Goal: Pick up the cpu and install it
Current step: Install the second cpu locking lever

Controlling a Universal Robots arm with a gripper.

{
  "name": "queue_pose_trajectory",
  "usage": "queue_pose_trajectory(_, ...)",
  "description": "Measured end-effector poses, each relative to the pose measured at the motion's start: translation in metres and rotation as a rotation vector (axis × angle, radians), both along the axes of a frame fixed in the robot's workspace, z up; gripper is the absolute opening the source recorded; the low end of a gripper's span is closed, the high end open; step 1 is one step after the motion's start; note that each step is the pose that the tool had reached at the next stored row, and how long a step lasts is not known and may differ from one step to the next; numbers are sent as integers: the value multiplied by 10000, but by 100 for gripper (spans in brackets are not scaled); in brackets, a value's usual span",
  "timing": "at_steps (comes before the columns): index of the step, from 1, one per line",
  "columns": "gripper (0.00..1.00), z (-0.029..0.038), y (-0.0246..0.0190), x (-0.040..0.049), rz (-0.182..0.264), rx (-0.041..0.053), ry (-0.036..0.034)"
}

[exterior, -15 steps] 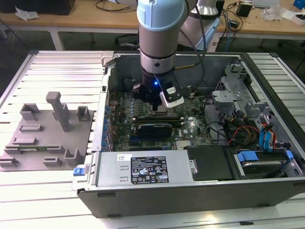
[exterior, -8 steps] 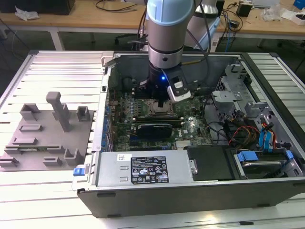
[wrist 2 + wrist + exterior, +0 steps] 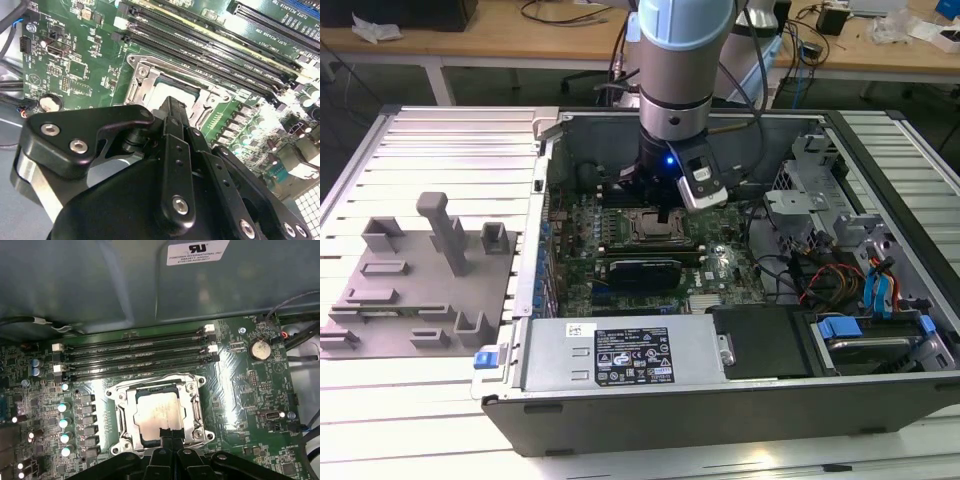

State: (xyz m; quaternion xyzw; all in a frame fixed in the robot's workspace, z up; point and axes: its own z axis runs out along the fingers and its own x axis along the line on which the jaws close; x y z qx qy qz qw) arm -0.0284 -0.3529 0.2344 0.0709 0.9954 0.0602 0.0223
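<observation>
You are looking into an open computer case [image 3: 740,410] lying on its side. Inside it sits the green motherboard [image 3: 720,262], and on that board is the metal socket frame [image 3: 195,412]. The cpu [image 3: 159,412] lies flat inside this frame, its silvery top facing up. A grey tray of holders [image 3: 415,275] rests outside the case, on the exterior view's left. Your gripper [image 3: 170,437] hangs right over the edge of the cpu. Its black fingers [image 3: 167,435] are pressed close together, and they pinch nothing you can see.
</observation>
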Motion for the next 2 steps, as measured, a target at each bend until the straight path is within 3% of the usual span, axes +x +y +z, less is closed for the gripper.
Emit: queue_pose_trajectory(2,11,0,1,0,0,0,0)
